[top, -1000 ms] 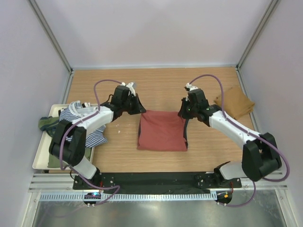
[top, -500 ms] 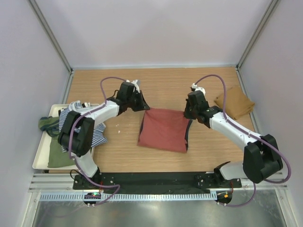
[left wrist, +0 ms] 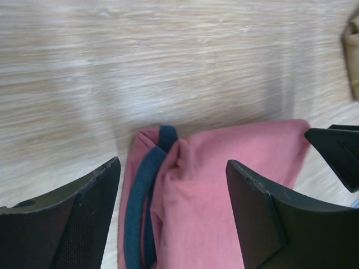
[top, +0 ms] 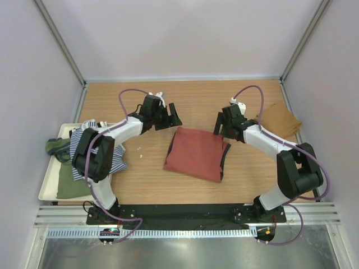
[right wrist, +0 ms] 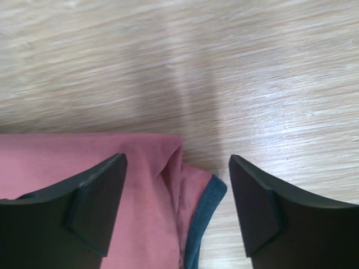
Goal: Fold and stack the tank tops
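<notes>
From above, the red top [top: 195,152] lies folded on the wooden table [top: 196,95], turned a little crooked. The left claw [top: 171,116] is just past the red top's far left corner. Its two fingers are apart and it holds nothing. The right claw [top: 220,126] is at the red top's far right corner. Its fingers are apart too, with nothing between them. The tan top [top: 279,120] lies folded to the right of the red top, well apart from it. Far to the left of the red top is a white tray [top: 45,182]. A striped top [top: 115,159] is bunched up there and spills over the tray's edge toward the red top. A green top [top: 56,147] lies on the far side of the striped top from the red top. In the left claw's camera, the left claw [left wrist: 173,168] has its fingers wide apart over a corner of the red top [left wrist: 224,185]. The cloth is puckered there, and its blue trim [left wrist: 140,190] curves along the edge. I cannot tell if the fingers touch the cloth. A black shape at the red top's other corner may be the other claw. In the right claw's camera, the right claw [right wrist: 177,162] also has its fingers wide apart. They are over a corner of the red top [right wrist: 84,179], and a bit of blue trim [right wrist: 205,213] peeks out from under it.
</notes>
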Controlling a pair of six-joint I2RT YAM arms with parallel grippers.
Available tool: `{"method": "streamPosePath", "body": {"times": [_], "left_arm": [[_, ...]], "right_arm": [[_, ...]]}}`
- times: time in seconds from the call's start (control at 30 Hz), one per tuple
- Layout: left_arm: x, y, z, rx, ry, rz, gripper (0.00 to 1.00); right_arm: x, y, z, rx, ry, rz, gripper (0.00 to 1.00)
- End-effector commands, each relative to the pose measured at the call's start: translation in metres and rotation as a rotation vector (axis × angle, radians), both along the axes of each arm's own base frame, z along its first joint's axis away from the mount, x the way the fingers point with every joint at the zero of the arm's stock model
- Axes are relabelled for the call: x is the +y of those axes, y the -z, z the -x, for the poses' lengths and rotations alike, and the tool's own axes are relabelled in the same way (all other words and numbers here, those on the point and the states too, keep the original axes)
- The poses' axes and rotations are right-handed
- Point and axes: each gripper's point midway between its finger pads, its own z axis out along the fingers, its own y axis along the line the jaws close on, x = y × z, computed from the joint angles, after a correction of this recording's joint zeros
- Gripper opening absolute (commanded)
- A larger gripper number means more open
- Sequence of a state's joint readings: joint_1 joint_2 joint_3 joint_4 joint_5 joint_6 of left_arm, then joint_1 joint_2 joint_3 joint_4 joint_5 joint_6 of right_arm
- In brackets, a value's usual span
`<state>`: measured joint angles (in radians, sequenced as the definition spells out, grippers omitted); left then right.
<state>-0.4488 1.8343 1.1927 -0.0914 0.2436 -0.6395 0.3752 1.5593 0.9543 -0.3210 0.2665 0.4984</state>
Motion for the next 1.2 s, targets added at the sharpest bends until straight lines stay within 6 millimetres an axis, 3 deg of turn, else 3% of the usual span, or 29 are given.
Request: {"method": "streamPosePath", "body": {"times": [0.0,0.03,0.1,0.13,0.17,0.2,0.47,0.63,0.8,0.83,0.93,0.97,1.07,1.17], "left_arm": [[0.008,-0.049,0.008,-0.11,0.0,0.013,0.78],[0.008,-0.06,0.016,-0.131,0.005,0.018,0.85],[0.013,-0.053,0.033,-0.104,-0.001,0.008,0.9],[0.011,-0.053,0.041,-0.099,0.006,0.012,0.98],[0.011,-0.061,0.046,-0.115,0.008,0.027,0.99],[0.012,-0.053,0.056,-0.095,0.016,0.022,0.98],[-0.005,-0.021,0.102,-0.003,0.112,0.007,0.78],[-0.001,0.006,0.107,0.03,0.098,-0.032,0.71],[0.005,0.04,0.101,0.108,0.069,-0.059,0.5],[0.005,0.041,0.097,0.105,0.064,-0.046,0.47],[0.006,0.048,0.094,0.108,0.04,-0.012,0.37],[0.009,0.052,0.095,0.111,0.027,-0.021,0.33],[0.013,0.057,0.091,0.101,-0.01,-0.034,0.24],[0.014,0.054,0.083,0.069,-0.036,-0.032,0.22]], "right_arm": [[0.01,-0.054,-0.005,-0.135,-0.03,-0.081,0.86],[0.01,-0.048,0.003,-0.114,-0.04,-0.088,0.88],[0.011,-0.051,0.014,-0.107,-0.062,-0.115,0.9],[0.016,-0.044,0.024,-0.08,-0.088,-0.142,0.91],[0.016,-0.043,0.029,-0.071,-0.091,-0.161,0.91],[0.016,-0.04,0.034,-0.058,-0.095,-0.175,0.9],[0.006,0.0,0.061,0.036,-0.051,-0.236,0.86],[0.012,0.019,0.064,0.077,-0.071,-0.279,0.86],[0.018,0.026,0.05,0.079,-0.089,-0.342,0.6],[0.015,0.034,0.048,0.103,-0.08,-0.333,0.57],[0.013,0.033,0.032,0.097,-0.077,-0.364,0.35],[0.012,0.041,0.03,0.118,-0.075,-0.364,0.29],[0.014,0.034,0.005,0.087,-0.092,-0.389,0.1],[0.023,0.021,-0.018,0.044,-0.127,-0.417,0.08]]}}
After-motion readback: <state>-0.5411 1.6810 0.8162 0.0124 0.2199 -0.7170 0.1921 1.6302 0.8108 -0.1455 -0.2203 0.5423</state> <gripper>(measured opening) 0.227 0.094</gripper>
